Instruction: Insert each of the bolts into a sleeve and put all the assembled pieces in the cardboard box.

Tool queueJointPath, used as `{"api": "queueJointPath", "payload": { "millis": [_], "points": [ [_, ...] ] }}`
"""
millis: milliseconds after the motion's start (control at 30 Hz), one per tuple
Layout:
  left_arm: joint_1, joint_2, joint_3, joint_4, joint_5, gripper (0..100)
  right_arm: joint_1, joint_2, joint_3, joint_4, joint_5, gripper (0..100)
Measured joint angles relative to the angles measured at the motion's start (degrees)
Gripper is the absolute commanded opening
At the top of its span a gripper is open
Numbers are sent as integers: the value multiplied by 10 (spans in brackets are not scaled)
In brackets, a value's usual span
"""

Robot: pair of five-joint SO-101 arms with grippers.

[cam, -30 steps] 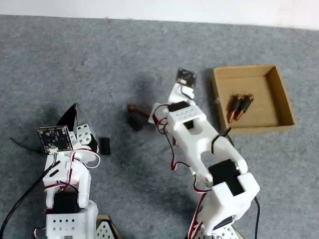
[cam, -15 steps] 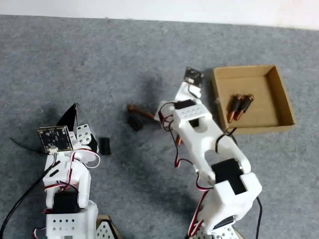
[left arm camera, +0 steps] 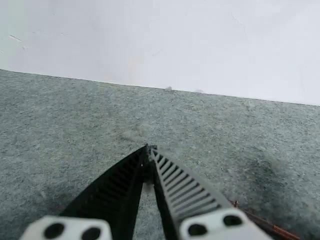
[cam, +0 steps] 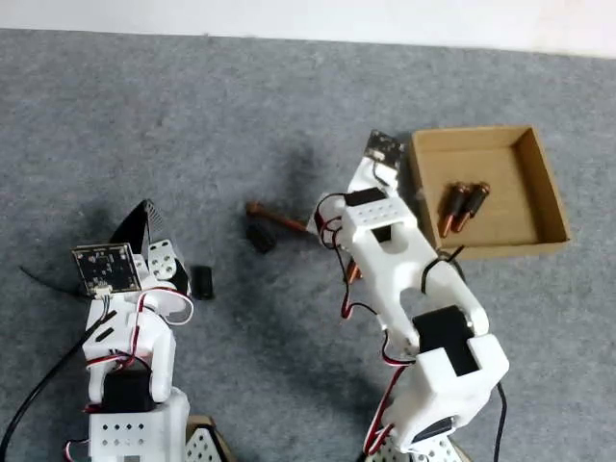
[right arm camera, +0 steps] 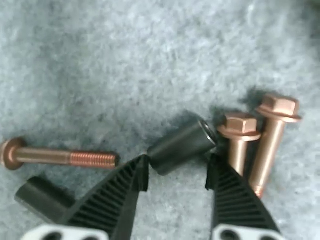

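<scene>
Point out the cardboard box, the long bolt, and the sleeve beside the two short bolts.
Box (cam: 510,178): high view, bare floor inside.
Long bolt (right arm camera: 45,156): right wrist view, smooth shank.
Sleeve (right arm camera: 180,146): right wrist view, middle of its side.

A grey mat (cam: 144,115), seemingly felt, covers the table; a plain white wall (left arm camera: 200,40) borders its far edge.

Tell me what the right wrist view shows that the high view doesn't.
Right wrist view: the right gripper open either side of a black sleeve, two copper bolts beside it. High view: the cardboard box holding two assembled pieces, and a loose sleeve by the left arm. Both: the long bolt and its neighbouring sleeve.
</scene>
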Motion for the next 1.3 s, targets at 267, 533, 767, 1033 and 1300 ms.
{"api": "queueJointPath", "payload": {
  "millis": [267, 533, 767, 1033, 1300],
  "points": [
    [14, 0, 0, 0, 0, 7, 15, 0, -6, 2, -67, 190],
    [15, 0, 0, 0, 0, 7, 25, 0, -6, 2, -90, 190],
    [15, 0, 0, 0, 0, 7, 25, 0, -18, 17, -77, 190],
    [15, 0, 0, 0, 0, 7, 18, 0, -36, 18, -57, 190],
    [15, 0, 0, 0, 0, 7, 18, 0, -36, 18, -142, 190]
  ]
}}
